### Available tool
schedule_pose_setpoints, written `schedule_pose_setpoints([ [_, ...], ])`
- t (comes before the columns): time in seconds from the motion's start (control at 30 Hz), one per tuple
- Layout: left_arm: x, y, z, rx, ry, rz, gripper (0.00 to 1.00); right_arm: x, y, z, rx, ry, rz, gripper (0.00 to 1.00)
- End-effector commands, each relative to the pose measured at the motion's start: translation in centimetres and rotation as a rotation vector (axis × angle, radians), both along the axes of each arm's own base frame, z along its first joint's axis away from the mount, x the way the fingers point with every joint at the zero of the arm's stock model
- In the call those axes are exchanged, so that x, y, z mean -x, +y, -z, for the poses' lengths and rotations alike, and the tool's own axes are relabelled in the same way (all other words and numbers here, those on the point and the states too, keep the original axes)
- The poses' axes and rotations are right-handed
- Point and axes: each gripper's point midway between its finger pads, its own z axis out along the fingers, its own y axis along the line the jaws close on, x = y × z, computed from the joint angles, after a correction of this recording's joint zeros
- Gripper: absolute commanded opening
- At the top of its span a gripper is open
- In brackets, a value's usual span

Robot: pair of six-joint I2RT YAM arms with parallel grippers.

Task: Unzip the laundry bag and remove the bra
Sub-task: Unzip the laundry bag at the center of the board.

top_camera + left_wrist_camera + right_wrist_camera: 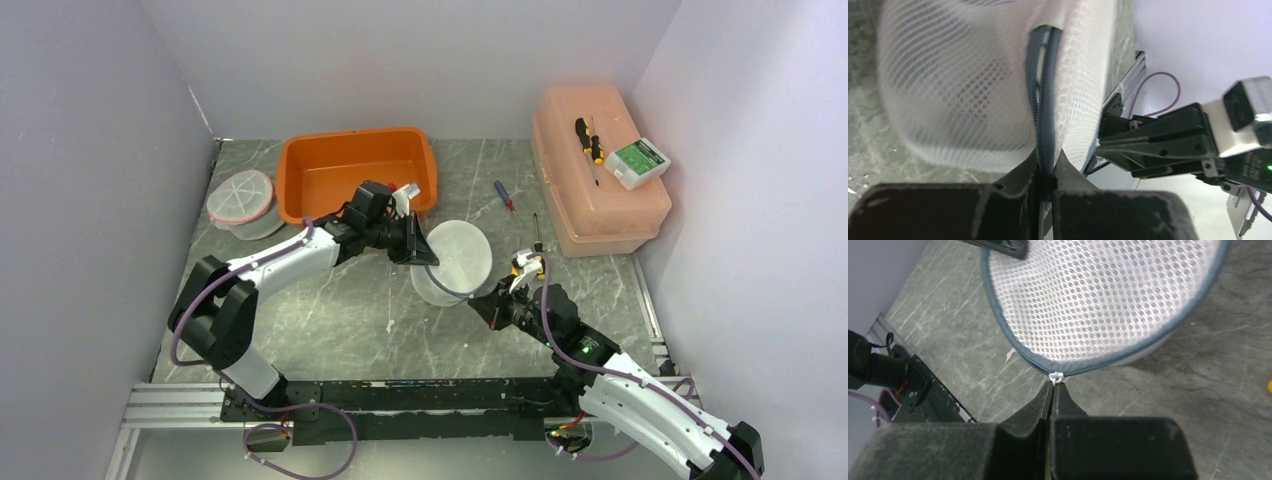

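Laundry bag [455, 262]: a round white mesh one, standing on its base near the middle of the tabletop [330, 320], between my two arms. My left jaws are clamped together on the grey zipper [1044, 100] seam at the bag's rim. My right jaws are pinched shut on the small white pull tab [1055, 376] at the opposite, nearer side. The bra I cannot see through the mesh.

My worries from here:

- The tab is tiny and only the very tips of my right jaws have it. Pulling at an angle to the zipper line could let it pop out, and I would drag on nothing.
- If my left hold on the seam is shallow, the cloth may slide free. The whole bag would then follow the pull instead of opening.
- My left jaws sit right on the zipper track, so I judge the slider would jam against them if it ran that far round.
- Slack mesh beside the teeth could be drawn into the slider, so the seam needs tension.
- The bag is soft. Too hard a tug might fold it and twist the track.
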Motion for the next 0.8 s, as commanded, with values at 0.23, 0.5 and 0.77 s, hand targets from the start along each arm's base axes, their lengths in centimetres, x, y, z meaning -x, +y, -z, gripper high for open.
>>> schedule_pose_setpoints([
  [0.23, -0.7, 0.8, 2.3, -0.015, -0.044, -0.008, 0.55, 0.6, 1.6, -1.3, -0.046, -0.036, -0.094, 0.0],
  [0.5, 1.1, 4.0, 0.1, 0.019, -0.017, -0.21, 0.94, -0.3, 1.5, -0.9, -0.047, -0.034, -0.05, 0.0],
  [0.77, 3.6, 5.8, -0.2, 0.053, 0.107, -0.47, 0.95, -0.7, 1.7, -0.5, -0.05, -0.015, -0.033, 0.0],
])
